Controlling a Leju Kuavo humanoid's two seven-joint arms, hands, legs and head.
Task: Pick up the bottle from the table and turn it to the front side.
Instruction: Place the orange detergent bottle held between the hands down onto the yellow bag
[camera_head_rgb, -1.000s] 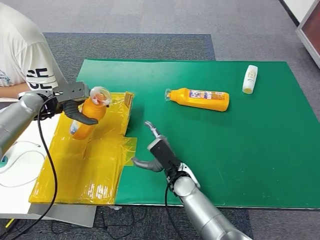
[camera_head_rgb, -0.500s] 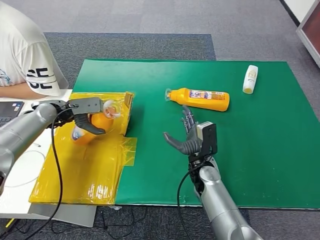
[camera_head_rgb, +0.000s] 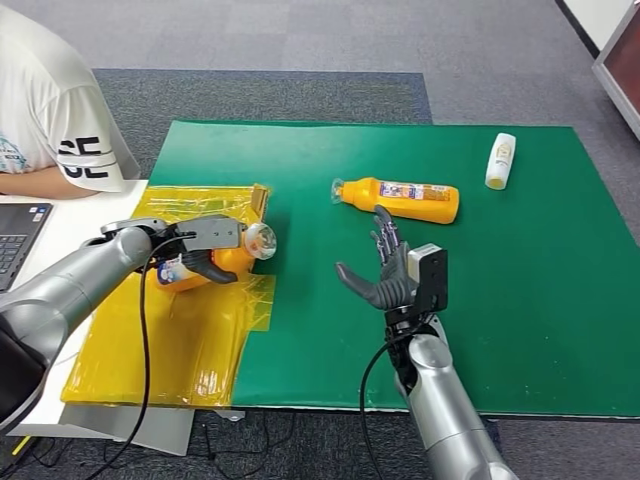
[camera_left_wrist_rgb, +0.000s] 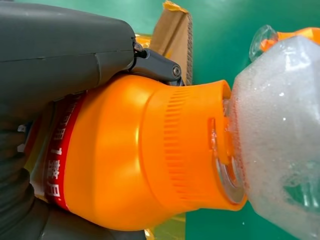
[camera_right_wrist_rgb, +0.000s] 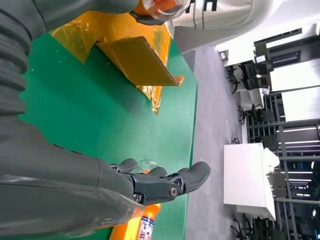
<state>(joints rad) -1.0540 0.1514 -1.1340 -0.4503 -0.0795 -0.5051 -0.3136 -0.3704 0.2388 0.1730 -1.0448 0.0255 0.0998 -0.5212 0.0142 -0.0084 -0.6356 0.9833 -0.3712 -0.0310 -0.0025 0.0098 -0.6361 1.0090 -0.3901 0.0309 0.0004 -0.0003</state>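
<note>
The left hand gripped the orange bottle low over the yellow sheet; ease it down label-up. The right hand, fingers spread and empty, hovered beyond the sheet.

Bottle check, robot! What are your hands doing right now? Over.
Left hand grips orange bottle over yellow sheet. Right hand open, empty, above green mat. Second orange bottle lies ahead. Nothing blocking.

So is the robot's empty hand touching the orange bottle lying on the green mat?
Apart. The head view shows green mat between the right hand and the lying orange bottle.
</note>
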